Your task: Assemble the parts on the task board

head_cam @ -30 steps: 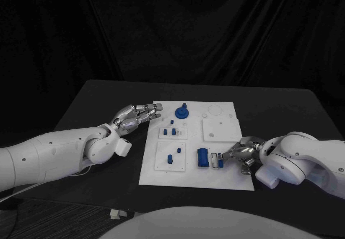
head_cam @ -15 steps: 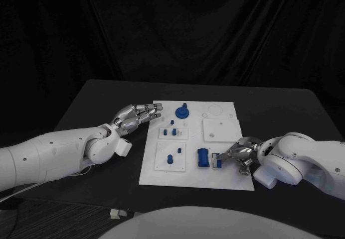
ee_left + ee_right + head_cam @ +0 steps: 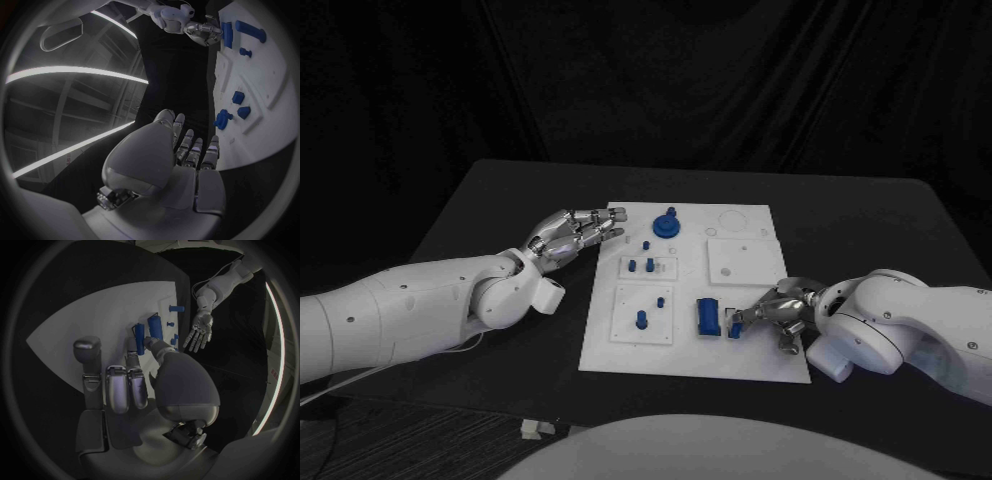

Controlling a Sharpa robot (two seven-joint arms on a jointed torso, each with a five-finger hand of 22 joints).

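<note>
Right hand (image 3: 782,313) sits at the task board (image 3: 747,350)'s 4 o'clock edge, fingers pinching a small blue part (image 3: 736,327) just beside the larger blue block (image 3: 708,316); the fingers leave most of that part in view, a long bar. Left hand (image 3: 571,232) hovers off the board's 10 o'clock corner, fingers spread, holding nothing. Blue knob (image 3: 666,224) stands near 12 o'clock, small blue pegs (image 3: 645,266) mid-board. The black worktop (image 3: 502,200) carries the board.
</note>
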